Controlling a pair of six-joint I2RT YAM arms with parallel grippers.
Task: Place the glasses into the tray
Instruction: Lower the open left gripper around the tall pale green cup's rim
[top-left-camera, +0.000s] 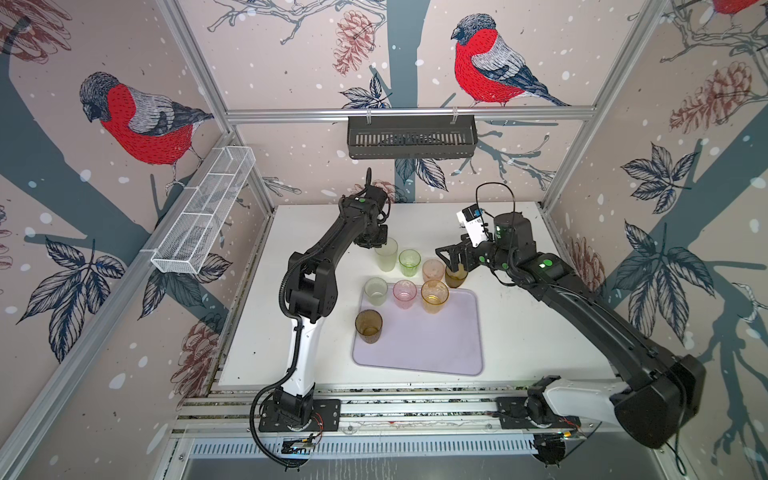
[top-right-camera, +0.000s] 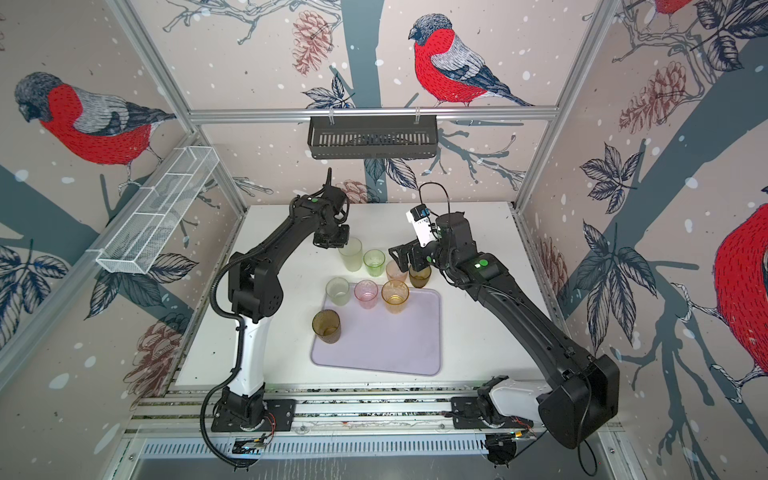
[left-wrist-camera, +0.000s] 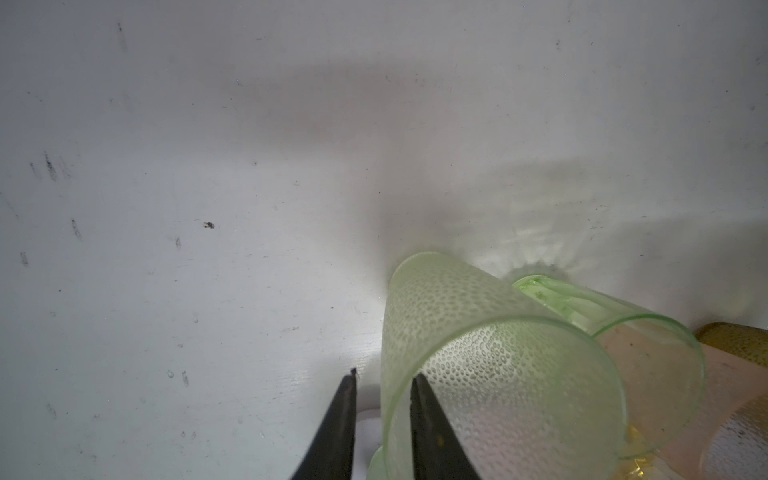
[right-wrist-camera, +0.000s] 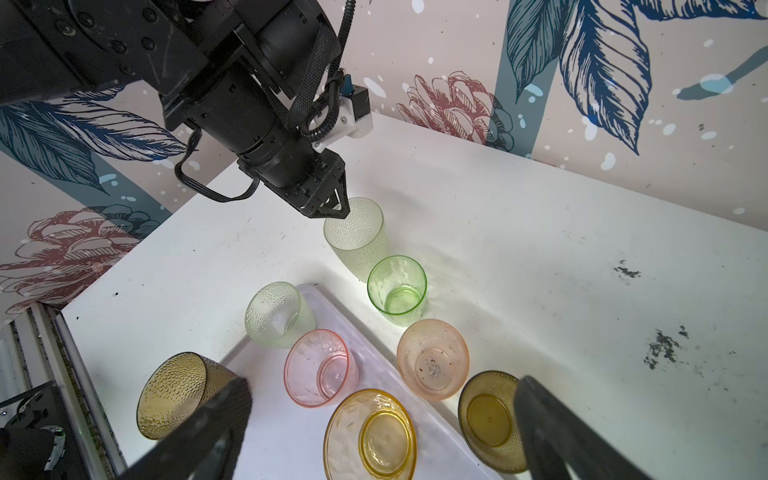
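The lilac tray (top-left-camera: 419, 349) lies mid-table. A frosted whitish glass (top-left-camera: 376, 291), a pink glass (top-left-camera: 404, 294) and an amber glass (top-left-camera: 434, 296) stand along its far edge. A brown glass (top-left-camera: 368, 326) stands at its left rim. Behind the tray, on the table, stand a tall pale green glass (top-left-camera: 386, 254), a bright green glass (top-left-camera: 409, 262), a peach glass (top-left-camera: 433, 270) and a second brown glass (top-left-camera: 456, 277). My left gripper (left-wrist-camera: 385, 374) straddles the wall of the tall pale green glass (left-wrist-camera: 478, 374), one finger inside, with a narrow gap outside. My right gripper (right-wrist-camera: 382, 432) hangs wide open, holding nothing, over the amber glass and the second brown glass.
A black slotted basket (top-left-camera: 411, 137) hangs on the back wall. A white wire mesh basket (top-left-camera: 203, 212) hangs on the left wall. The near two thirds of the tray hold nothing but the brown glass at the left rim. Bare white table (top-left-camera: 519, 324) lies to the right of the tray.
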